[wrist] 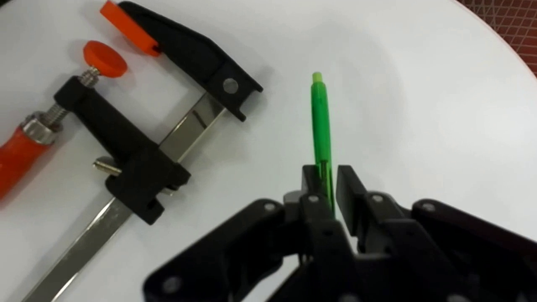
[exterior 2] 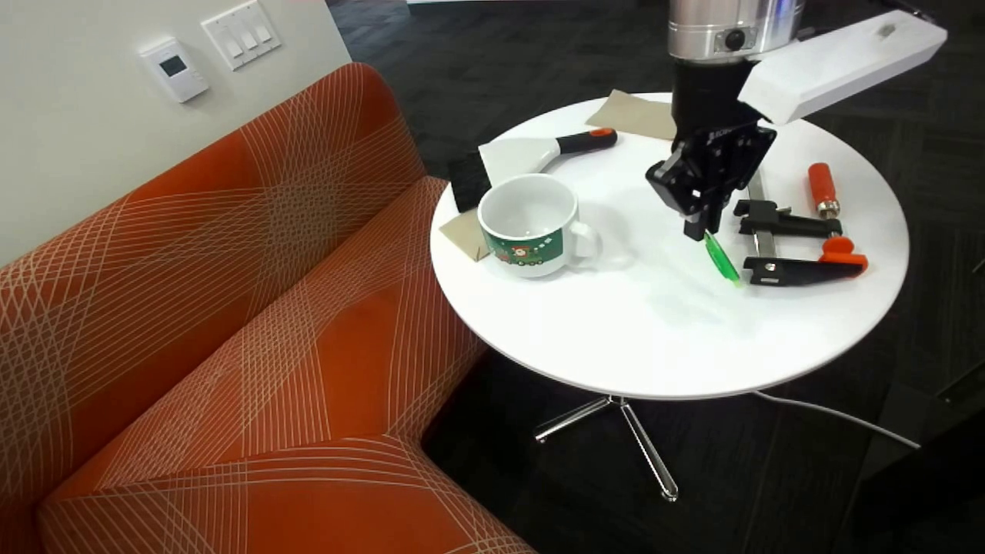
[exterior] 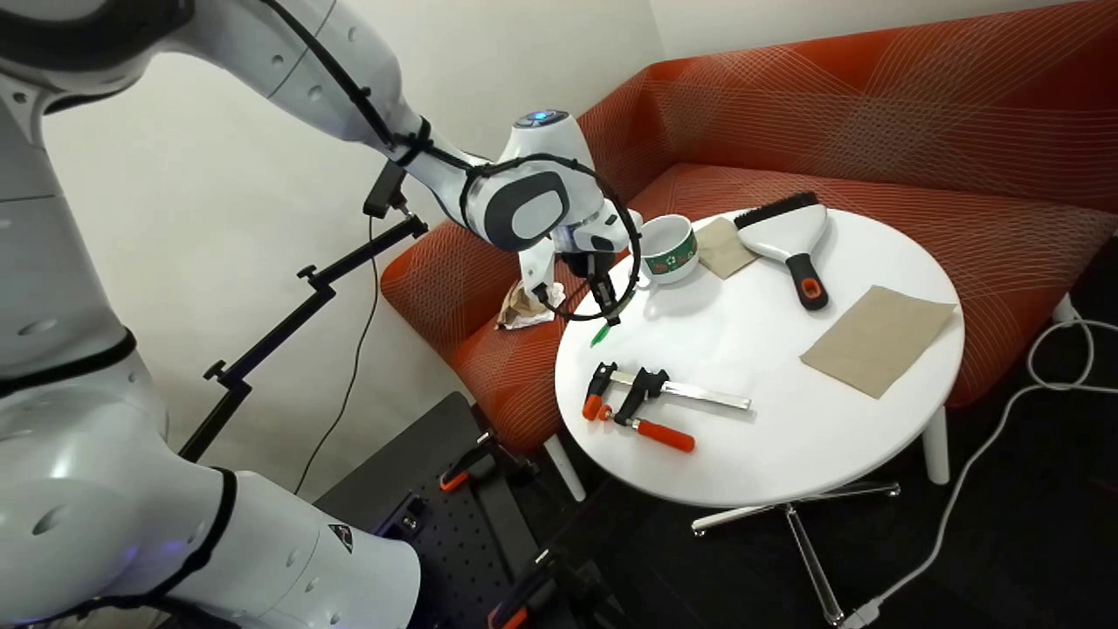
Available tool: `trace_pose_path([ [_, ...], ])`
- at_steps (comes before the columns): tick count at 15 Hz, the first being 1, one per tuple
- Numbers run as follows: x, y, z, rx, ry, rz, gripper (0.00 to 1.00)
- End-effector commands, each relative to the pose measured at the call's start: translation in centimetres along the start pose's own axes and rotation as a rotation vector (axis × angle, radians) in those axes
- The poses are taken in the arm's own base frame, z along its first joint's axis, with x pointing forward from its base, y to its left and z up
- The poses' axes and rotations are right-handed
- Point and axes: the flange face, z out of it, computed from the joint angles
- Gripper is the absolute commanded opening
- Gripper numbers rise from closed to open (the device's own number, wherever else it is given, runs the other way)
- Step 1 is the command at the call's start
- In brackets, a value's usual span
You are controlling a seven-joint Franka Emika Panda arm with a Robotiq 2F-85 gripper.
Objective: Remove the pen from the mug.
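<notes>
Leftward in an exterior view, the green-banded mug is seen upright; well apart to its right, the gripper is set narrow, seemingly pinched on the green pen, which is tilted downward near the bar clamp. The pen is judged light, stiff and slick, best gripped squarely at mid-barrel lest it pivot.

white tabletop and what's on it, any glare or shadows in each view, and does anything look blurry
Wrist view: soft shadows edge the clamp, bright glints run along its metal bar, and the nearest dark parts of the gripper look somewhat out of focus; in both exterior views, the tabletop is bright white, with faint shadowing beside the mug.
</notes>
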Motion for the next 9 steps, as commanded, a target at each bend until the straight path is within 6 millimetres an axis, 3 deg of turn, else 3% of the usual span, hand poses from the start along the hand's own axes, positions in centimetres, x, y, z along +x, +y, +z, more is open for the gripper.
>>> trace_pose_path([
  [1, 0.3, -0.5, -0.1, 0.005, -0.004, 0.046, 0.51],
  [7, 0.5, -0.9, -0.9, 0.014, 0.023, 0.052, 0.95],
  [9, 0.7, -0.9, -1.2, 0.017, 0.030, 0.051, 1.00],
])
